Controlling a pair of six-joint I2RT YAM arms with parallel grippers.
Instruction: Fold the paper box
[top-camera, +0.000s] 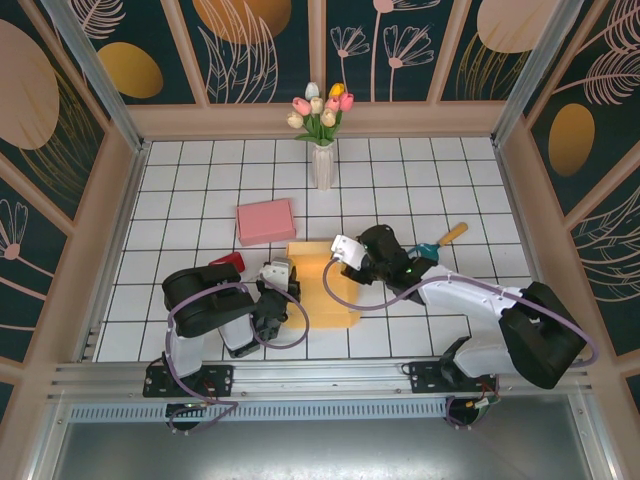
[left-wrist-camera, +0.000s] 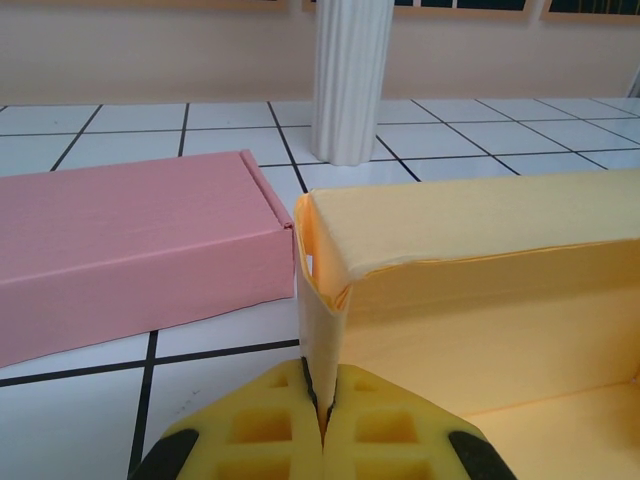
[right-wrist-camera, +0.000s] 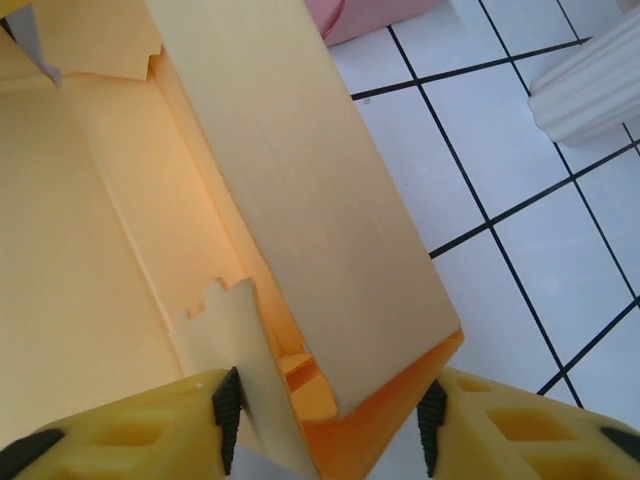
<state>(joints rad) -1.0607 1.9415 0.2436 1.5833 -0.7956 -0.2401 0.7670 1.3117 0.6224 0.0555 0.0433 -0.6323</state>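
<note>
Pinched together at the bottom of the left wrist view, the left fingers are closed on a thin upright wall of the yellow paper box. They grip it at the corner where it meets a longer side wall. That wall's top edge is doubled over, and the inside of the box lies open to the right.

Seen from above, the yellow paper box rests on the white-tiled desk, near the front and between the two arms. The left fingers are at its left edge and the right fingers at its far right corner.

In the right wrist view, the right fingers stand apart on either side of the end of a tall side wall. A notched flap lies against one pad, and the orange-lit corner of the box sits right beside the other. I cannot tell whether they are pressing on the cardboard or only bracketing it.

Just beyond the far left corner of the yellow box lies a closed pink box. It is so near that I cannot tell whether the two touch.

Farther back, near the rear wall, a ribbed white vase stands upright. It holds tulips in pink, white and yellow.

A small red object lies beside the left arm, to the left of the yellow box. A tool with a teal head and an orange handle lies on the tiles just behind the right arm.
</note>
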